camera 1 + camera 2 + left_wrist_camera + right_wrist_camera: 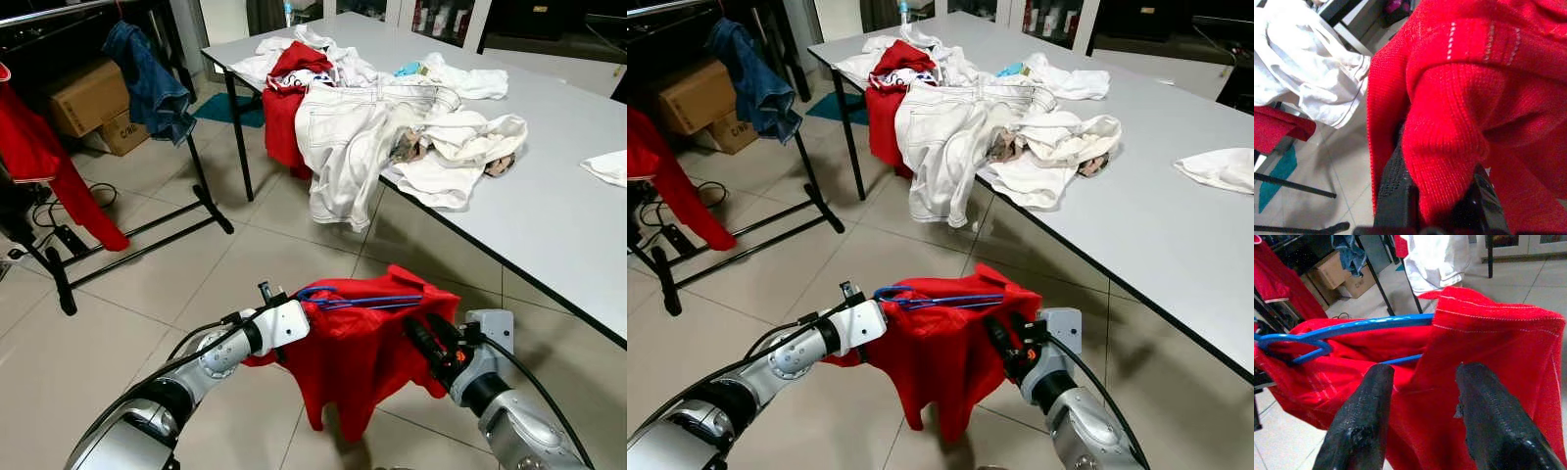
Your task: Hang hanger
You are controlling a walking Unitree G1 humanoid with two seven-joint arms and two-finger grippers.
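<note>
open tiled floor point(245, 264) between table point(549, 225) and rack point(137, 230)

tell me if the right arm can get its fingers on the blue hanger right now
Probably yes: the right gripper is open right at the red sweater, and the blue hanger lies exposed just beyond its fingers, nothing between.

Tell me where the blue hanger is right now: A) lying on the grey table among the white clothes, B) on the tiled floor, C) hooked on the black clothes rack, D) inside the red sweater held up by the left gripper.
D: the blue hanger sits in the neck of the red sweater, which the left gripper holds up above the floor.
</note>
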